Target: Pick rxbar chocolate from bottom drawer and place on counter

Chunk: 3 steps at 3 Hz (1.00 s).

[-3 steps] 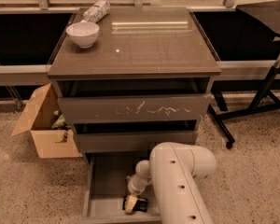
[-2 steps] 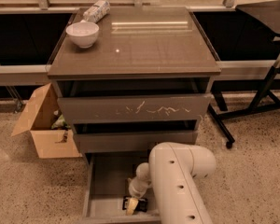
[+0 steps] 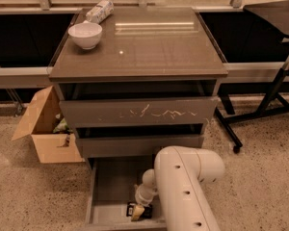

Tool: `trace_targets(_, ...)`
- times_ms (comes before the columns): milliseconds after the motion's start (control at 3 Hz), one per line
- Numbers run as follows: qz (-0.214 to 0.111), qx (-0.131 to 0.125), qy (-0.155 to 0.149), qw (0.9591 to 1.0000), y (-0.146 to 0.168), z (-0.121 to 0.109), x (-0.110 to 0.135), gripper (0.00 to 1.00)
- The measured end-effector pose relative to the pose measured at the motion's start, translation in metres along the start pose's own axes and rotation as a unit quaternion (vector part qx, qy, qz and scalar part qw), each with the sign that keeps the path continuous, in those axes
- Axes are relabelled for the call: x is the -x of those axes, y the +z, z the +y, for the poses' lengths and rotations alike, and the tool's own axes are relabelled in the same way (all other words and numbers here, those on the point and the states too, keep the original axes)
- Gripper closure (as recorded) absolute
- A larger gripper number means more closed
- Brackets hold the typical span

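In the camera view, the white arm (image 3: 183, 182) is reaching down into the open bottom drawer (image 3: 111, 186), and the gripper (image 3: 138, 211) is sitting low near the drawer's front, right at the chocolate bar (image 3: 130, 209). Whether the gripper is gripping the bar or how wide it is standing cannot be told. The bar is lying on the drawer floor. Above, a white bowl (image 3: 85, 34) and a pale packet (image 3: 99, 11) are resting on the counter (image 3: 149, 49). A cardboard box (image 3: 43, 131) is standing open beside the cabinet.
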<state>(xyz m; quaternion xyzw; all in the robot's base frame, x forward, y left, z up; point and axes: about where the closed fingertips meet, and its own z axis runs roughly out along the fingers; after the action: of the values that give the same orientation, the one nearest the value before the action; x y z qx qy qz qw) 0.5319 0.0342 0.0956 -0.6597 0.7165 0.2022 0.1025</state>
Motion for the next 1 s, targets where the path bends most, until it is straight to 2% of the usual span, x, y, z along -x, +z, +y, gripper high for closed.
trace_targets(333, 0.001, 0.0, -0.001, 1.0, -0.006, 0.001, 0.0, 0.54)
trace_targets(1000, -0.002, 0.0, -0.003, 1.0, -0.017, 0.003, 0.004, 1.0)
